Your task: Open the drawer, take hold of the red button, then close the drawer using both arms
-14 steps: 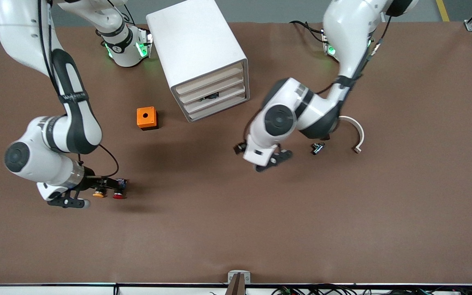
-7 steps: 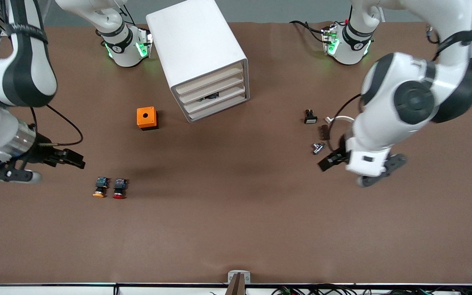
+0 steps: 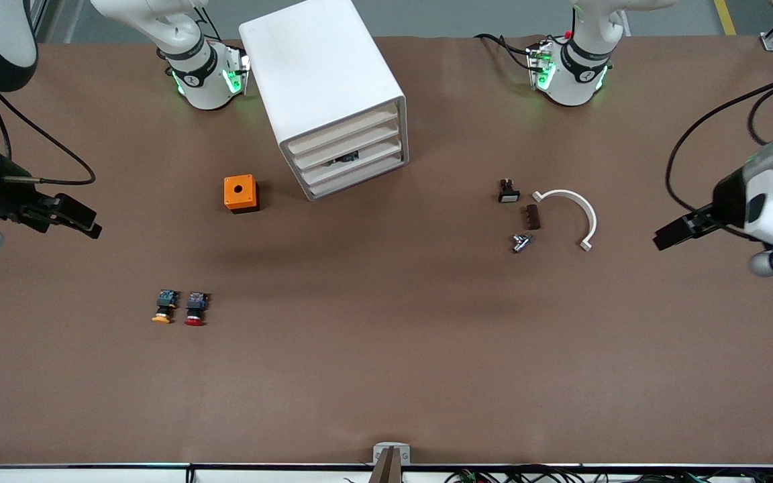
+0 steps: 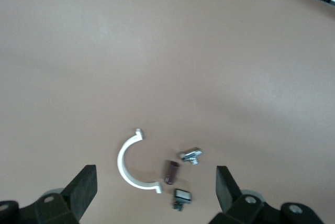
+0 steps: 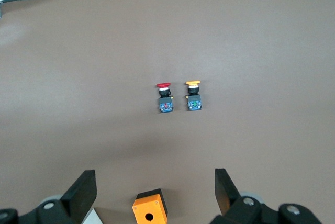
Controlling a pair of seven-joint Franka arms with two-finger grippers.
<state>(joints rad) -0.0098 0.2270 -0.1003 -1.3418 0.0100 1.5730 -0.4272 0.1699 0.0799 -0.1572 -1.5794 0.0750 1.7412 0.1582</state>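
The white cabinet (image 3: 323, 80) stands near the robots' bases, with three slat drawer fronts (image 3: 349, 151) all pushed in. The red-capped button (image 3: 194, 309) lies on the table nearer the camera, beside a like yellow-capped button (image 3: 164, 308). Both show in the right wrist view, the red one (image 5: 165, 98) and the yellow one (image 5: 193, 97). My right gripper (image 3: 71, 218) is open and empty, high over the right arm's end of the table. My left gripper (image 3: 678, 231) is open and empty, high over the left arm's end. Both also show in their wrist views, the right gripper (image 5: 154, 192) and the left gripper (image 4: 156, 187).
An orange cube box (image 3: 240, 193) with a round hole sits beside the cabinet. A white arc piece (image 3: 578, 211), a brown block (image 3: 531, 217), a metal bit (image 3: 520, 242) and a small black switch (image 3: 508, 191) lie toward the left arm's end. A dark item (image 3: 346, 159) shows between two drawer slats.
Both arms have swung up and outward, away from the middle of the table. The right gripper has left the two buttons, which have not moved. The drawers stay shut.
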